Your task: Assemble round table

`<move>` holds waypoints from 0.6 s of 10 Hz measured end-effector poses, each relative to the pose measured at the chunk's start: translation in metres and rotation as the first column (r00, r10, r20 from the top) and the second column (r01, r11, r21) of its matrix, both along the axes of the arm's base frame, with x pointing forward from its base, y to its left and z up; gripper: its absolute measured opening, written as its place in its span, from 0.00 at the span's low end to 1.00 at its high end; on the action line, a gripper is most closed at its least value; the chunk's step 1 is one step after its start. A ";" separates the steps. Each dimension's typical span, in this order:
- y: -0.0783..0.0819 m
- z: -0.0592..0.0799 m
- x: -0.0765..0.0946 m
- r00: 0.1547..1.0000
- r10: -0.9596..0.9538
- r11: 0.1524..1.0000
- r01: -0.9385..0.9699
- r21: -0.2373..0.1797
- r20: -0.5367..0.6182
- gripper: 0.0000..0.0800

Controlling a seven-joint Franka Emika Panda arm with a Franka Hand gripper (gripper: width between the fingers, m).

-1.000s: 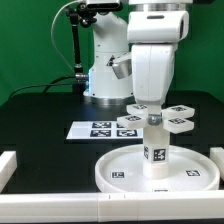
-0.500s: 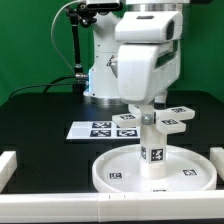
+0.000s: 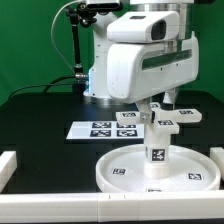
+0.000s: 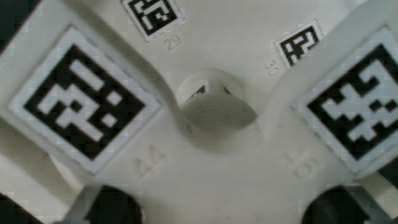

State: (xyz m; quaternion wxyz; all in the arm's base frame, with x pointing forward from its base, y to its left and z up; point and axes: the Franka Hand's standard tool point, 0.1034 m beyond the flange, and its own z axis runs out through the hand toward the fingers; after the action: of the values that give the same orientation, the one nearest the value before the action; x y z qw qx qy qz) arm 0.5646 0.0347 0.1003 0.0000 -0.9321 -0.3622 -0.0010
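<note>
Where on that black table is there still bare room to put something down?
Free: the black table at the exterior view's left, between the marker board and the white border bar, and the strip behind the marker board. Crowded: the right, where the cross-shaped foot piece sits on the cylinder leg standing in the round disc.

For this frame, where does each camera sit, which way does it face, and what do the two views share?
Exterior view: off the arm, facing the robot's base across the black table, looking slightly down at the large white rimmed round disc, the short thick white cylinder leg standing on it, and the white arm.
Wrist view: on the wrist, looking down along the gripper, close on the white cross-shaped foot piece; dark fingertips show at the picture's edge.
Shared: the cross-shaped foot piece and its markers.
</note>
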 end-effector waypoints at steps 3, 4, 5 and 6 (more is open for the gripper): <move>0.001 0.001 -0.001 0.969 -0.249 0.969 0.249 0.009 0.004 0.55; 0.002 0.000 -0.002 0.934 -0.358 0.934 0.358 0.013 0.001 0.55; 0.004 0.000 -0.002 0.903 -0.430 0.903 0.430 0.013 0.000 0.55; 0.004 0.000 -0.002 0.859 -0.512 0.859 0.512 0.013 -0.001 0.55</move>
State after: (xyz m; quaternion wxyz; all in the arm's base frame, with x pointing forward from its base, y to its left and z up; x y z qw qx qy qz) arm 0.5629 0.0390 0.1003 0.0051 -0.9948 -0.1017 -0.0042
